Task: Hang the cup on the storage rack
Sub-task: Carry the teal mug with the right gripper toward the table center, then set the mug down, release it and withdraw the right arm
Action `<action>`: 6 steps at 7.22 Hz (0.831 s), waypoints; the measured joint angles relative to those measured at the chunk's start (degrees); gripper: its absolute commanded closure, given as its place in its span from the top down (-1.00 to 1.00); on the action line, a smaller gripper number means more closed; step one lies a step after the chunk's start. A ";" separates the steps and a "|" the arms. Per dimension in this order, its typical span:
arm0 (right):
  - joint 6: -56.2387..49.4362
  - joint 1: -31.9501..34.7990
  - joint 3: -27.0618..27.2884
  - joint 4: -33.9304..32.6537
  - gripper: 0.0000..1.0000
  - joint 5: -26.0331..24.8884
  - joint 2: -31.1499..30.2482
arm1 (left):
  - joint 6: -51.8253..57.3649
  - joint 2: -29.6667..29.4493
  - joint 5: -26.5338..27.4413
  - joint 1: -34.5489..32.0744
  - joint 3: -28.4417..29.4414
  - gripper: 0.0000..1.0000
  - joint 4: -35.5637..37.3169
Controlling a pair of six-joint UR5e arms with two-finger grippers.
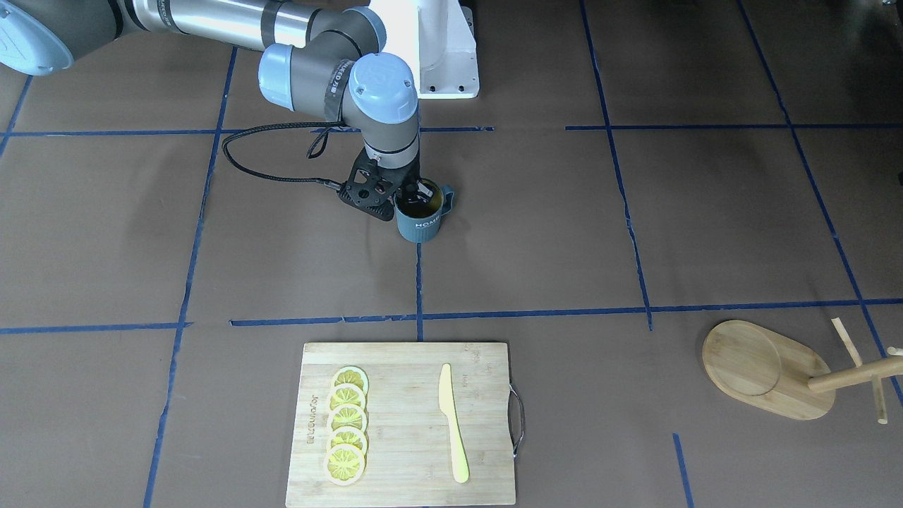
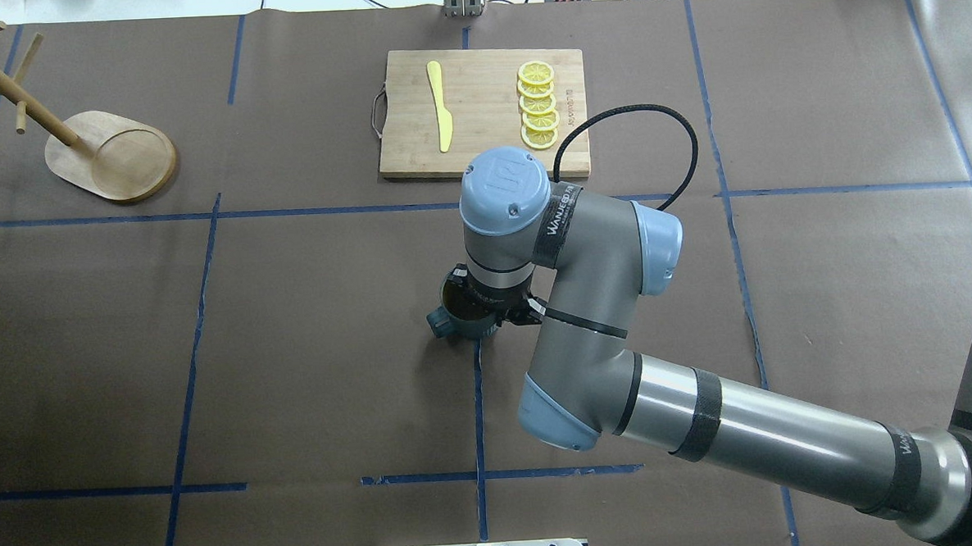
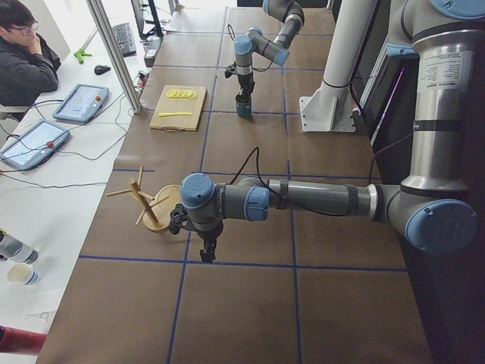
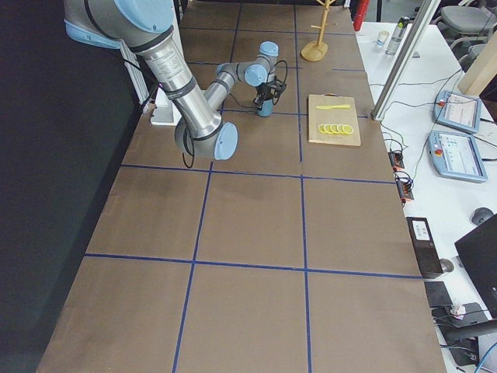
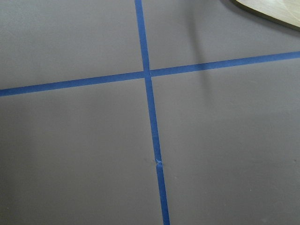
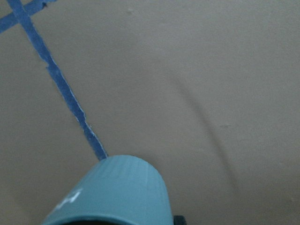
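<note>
Slippage worried me: cup, mid-frame, had the right gripper astride its rim, clamped or not I couldn't tell; carrying to the rack, lower right, could twist it loose.

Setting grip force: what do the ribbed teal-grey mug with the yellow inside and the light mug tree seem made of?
Ribbed teal-grey mug: likely glazed ceramic, from its smooth matte ribbed wall; plastic possible. Light mug tree: unpainted bamboo or pale wood, grain visible on its base.
</note>
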 measured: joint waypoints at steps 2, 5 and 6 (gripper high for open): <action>-1.21 0.67 1.66 -0.10 1.00 -0.07 -0.08 | 0.02 0.00 0.06 -0.02 -0.11 1.00 0.03; -6.11 3.84 10.65 -5.36 1.00 0.66 -1.49 | -0.04 0.00 0.09 -0.01 -0.63 1.00 0.02; -9.61 5.01 14.51 -9.24 1.00 0.80 -2.12 | -0.07 0.01 0.13 -0.02 -0.94 1.00 0.06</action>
